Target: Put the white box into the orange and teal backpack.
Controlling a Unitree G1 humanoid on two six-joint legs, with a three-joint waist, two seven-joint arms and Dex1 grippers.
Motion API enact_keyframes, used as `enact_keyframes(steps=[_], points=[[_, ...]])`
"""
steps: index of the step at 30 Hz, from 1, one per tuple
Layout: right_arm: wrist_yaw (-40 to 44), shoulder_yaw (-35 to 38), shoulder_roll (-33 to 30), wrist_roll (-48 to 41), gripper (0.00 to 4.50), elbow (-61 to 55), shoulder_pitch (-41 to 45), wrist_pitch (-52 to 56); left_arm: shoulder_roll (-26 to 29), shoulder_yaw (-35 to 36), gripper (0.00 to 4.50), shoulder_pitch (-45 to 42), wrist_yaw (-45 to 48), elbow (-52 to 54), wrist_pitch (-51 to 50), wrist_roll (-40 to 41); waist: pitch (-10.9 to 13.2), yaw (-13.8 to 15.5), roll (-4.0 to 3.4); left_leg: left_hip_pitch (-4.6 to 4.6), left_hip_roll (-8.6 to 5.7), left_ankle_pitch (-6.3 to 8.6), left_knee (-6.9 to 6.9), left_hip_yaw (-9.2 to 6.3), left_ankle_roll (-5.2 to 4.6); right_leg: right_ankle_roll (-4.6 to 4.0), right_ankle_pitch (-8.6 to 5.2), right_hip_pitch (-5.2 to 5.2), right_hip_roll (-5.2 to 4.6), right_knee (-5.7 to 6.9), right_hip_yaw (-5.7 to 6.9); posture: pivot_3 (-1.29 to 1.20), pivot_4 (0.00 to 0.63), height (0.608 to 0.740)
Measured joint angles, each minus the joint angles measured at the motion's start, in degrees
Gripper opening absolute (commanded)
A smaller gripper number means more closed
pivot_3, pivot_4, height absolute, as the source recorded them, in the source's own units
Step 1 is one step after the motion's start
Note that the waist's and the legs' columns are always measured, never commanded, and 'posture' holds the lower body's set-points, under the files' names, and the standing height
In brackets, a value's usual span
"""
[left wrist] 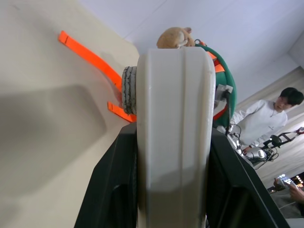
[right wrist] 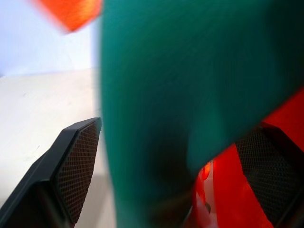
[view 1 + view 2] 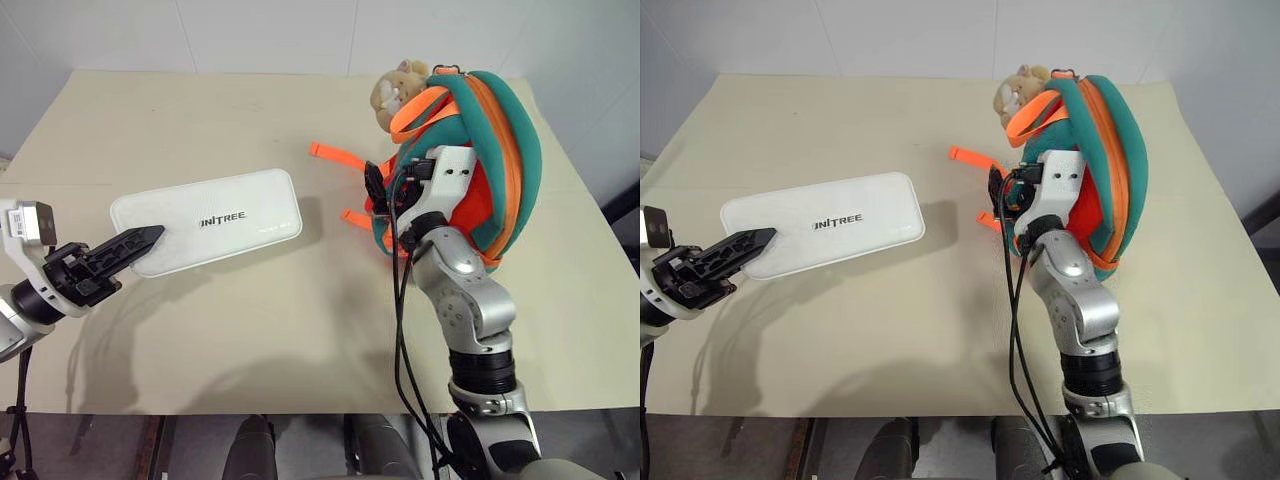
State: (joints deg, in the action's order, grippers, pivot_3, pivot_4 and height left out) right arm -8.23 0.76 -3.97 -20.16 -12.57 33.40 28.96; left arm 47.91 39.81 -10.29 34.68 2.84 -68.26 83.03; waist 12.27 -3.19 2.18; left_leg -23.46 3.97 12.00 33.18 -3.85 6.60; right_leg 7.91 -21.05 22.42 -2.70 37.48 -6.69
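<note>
The white box (image 3: 215, 222), flat and long with dark lettering on top, hangs a little above the table and casts a shadow under it. My left gripper (image 3: 140, 242) is shut on its near-left end; in the left wrist view the box edge (image 1: 173, 118) stands between the black fingers (image 1: 114, 190). The orange and teal backpack (image 3: 510, 150) stands upright at the right with a tan plush toy (image 3: 398, 88) on top. My right gripper (image 3: 377, 190) is at its left side, open, with the teal fabric (image 2: 180, 85) between its wide-apart fingers (image 2: 76, 166).
The beige table (image 3: 200, 120) carries everything. Loose orange straps (image 3: 325, 151) lie on it left of the backpack. A person in a white shirt (image 1: 266, 118) sits beyond the table in the left wrist view. A white wall runs behind the table.
</note>
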Motion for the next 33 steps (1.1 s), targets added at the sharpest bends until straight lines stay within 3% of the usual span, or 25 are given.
enact_keyframes(steps=[7, 12, 22, 28, 33], points=[[2.51, 1.03, 0.88, -0.65, 1.44, -0.12, -0.04, 0.69, -0.07, 0.06, 1.32, 1.18, -0.17, 0.91, 0.22, 0.46, 0.0, -0.11, -0.01, 0.01, 0.0, -0.01, 0.01, 0.0, -0.01, 0.0, 0.0, 0.01, 0.0, 0.05, 0.0, 0.0, 0.15, 0.74], [6.25, 2.76, 0.56, -4.31, 0.0, -1.22, 0.36, 3.97, 0.13, 0.06, 1.32, 0.89, -0.16, 0.51, 0.65, 0.4, 0.0, -0.11, -0.01, 0.01, 0.0, -0.01, 0.02, 0.0, -0.01, 0.0, 0.0, 0.01, 0.0, 0.06, 0.0, 0.0, 0.15, 0.74], [15.34, 4.77, -5.31, -20.22, 0.0, -12.78, 0.43, 17.85, 5.02, 0.04, 1.32, -2.19, 3.52, -6.62, 2.28, -4.05, 0.02, -0.19, -0.04, -0.01, 0.02, 0.0, -0.1, 0.0, -0.02, -0.06, -0.04, 0.07, 0.01, 0.01, 0.01, 0.0, 0.15, 0.74], [19.78, 6.6, -10.45, -36.8, 0.0, -19.29, -0.52, 26.16, 7.25, -0.2, 1.32, -3.96, 7.72, -10.65, 2.93, -8.12, 0.03, -0.28, -0.04, -0.01, 0.05, 0.0, -0.17, 0.03, -0.02, -0.08, -0.07, 0.08, 0.01, -0.03, 0.01, 0.0, 0.15, 0.74], [25.89, 6.57, -19.37, -52.12, 0.0, -24.89, -3.87, 29.71, 8.65, -0.78, 1.32, -5.47, 10.78, -13.23, 3.34, -11.43, 0.03, -0.27, -0.03, -0.03, 0.08, 0.03, -0.2, 0.06, -0.06, -0.09, -0.12, 0.08, 0.01, -0.1, 0.02, 0.0, 0.15, 0.74]])
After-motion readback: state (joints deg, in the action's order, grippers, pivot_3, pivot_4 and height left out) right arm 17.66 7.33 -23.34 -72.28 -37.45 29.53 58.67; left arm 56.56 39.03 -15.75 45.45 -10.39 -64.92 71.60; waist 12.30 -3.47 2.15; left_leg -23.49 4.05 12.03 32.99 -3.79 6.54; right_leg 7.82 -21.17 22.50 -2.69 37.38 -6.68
